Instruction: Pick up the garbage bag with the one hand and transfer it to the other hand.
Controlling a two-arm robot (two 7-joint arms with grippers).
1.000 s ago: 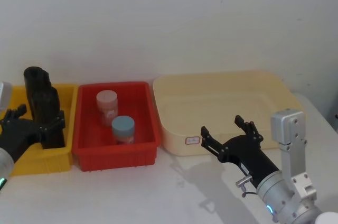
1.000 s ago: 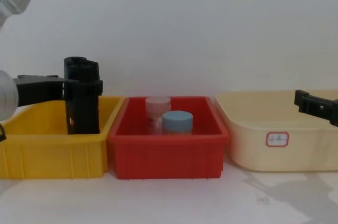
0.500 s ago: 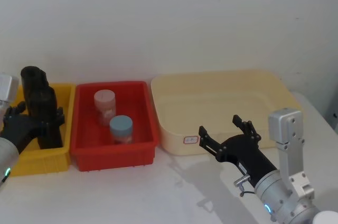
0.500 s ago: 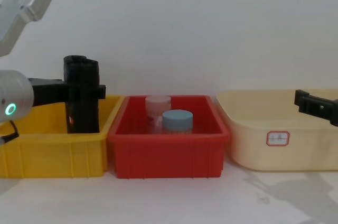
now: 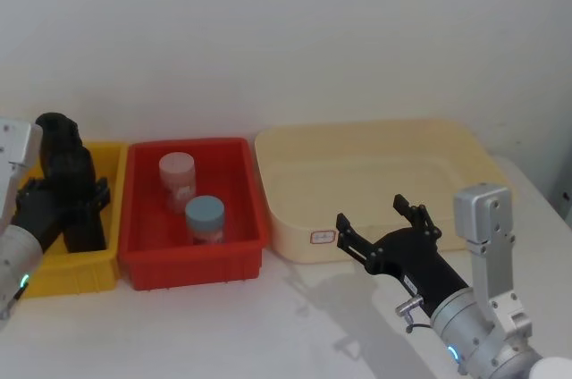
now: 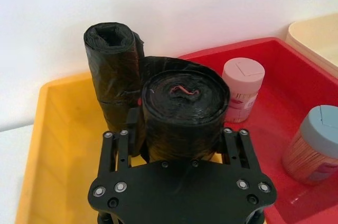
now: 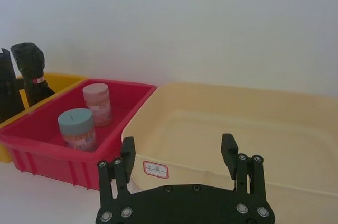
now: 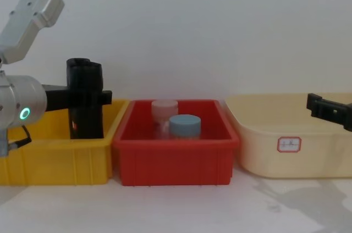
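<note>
Two black rolls stand upright in the yellow bin (image 5: 73,273). The garbage bag (image 6: 185,115) is the nearer roll, with a small pink curl in its core. My left gripper (image 6: 182,135), on the green-ringed wrist (image 8: 24,114), is open, with one finger on each side of that roll. In the chest view the left gripper (image 8: 92,99) reaches in from the left at mid-height of the rolls. The second, taller roll (image 6: 112,65) stands just behind. My right gripper (image 5: 382,223) hovers open and holding nothing in front of the cream tub (image 7: 222,129).
A red bin (image 5: 192,263) between the yellow bin and the cream tub holds a pink-lidded jar (image 5: 178,173) and a blue-lidded jar (image 5: 206,216). A wall stands close behind the bins. Bare white table lies in front of them.
My left arm has pushed farther forward, so its fingers now reach along both sides of the nearer roll. The rolls and the right arm have not moved.
</note>
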